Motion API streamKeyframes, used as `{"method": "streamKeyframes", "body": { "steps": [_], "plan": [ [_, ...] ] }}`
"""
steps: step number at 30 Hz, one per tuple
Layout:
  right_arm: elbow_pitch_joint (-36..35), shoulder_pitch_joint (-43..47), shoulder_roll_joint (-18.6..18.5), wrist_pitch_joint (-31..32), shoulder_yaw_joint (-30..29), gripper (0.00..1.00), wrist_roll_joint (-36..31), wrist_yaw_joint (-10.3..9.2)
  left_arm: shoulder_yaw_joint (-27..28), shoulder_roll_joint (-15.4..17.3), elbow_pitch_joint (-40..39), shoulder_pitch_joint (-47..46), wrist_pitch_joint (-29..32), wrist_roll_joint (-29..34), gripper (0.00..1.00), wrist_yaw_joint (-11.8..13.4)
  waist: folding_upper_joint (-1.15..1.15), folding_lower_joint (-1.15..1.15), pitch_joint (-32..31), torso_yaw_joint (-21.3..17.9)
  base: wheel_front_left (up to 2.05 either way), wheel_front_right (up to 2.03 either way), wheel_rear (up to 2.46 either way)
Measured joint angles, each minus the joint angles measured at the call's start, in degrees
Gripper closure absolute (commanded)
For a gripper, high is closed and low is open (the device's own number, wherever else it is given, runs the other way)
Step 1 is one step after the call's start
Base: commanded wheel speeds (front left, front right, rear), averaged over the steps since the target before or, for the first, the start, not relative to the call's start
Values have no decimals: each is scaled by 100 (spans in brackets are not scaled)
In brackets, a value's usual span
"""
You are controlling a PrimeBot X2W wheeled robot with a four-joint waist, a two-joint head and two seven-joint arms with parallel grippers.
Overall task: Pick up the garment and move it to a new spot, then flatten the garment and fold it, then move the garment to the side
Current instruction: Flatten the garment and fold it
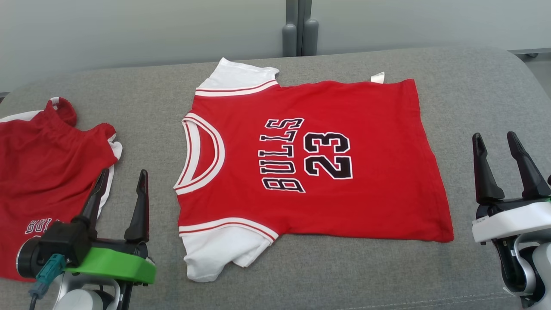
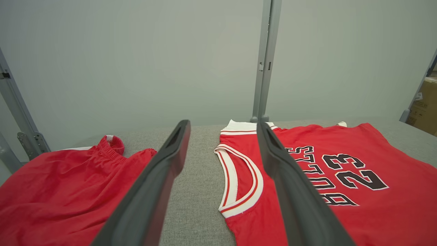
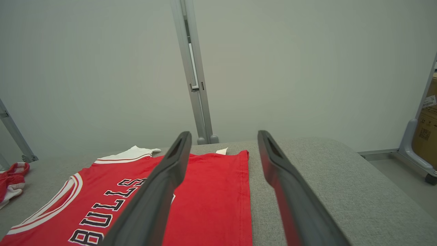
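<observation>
As jersey [image 1: 314, 163] lies crosswise, collar [image 1: 215, 146] pointing left

a test lab: grey padded table [image 1: 473, 86], pale partition panels [image 2: 136, 68], cardboard box [image 3: 428, 136].

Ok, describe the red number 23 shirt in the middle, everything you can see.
The red shirt is a soft-looking tee with white sleeves, red-striped white trim at cuffs and collar, and black BULLS 23 lettering outlined white. It lies flat, front up, on the grey padded surface, collar toward the robot's left, hem toward its right; a white tag shows at the far edge. Only that surface touches it.
</observation>
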Motion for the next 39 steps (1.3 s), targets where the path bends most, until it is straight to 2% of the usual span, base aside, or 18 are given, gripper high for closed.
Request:
{"method": "streamKeyframes", "body": {
  "steps": [25, 34, 39],
  "plan": [
    [5, 315, 205, 0, -201, 0, -78, -48, -42, -186, 143, 74, -23, 0, 0, 16, 0, 0, 47, 29, 0, 0, 0],
    [426, 587, 308, 1, -188, 0, 71, -69, -504, -164, 285, 367, 241, -120, 0, -338, 0, 0, 217, 49, 0, 0, 0],
    [656, 629, 342, 3, -129, 0, 188, 19, -630, -164, 500, 520, 426, -225, 0, -439, 0, 0, 271, 81, 0, 0, 0]
  ]
}}
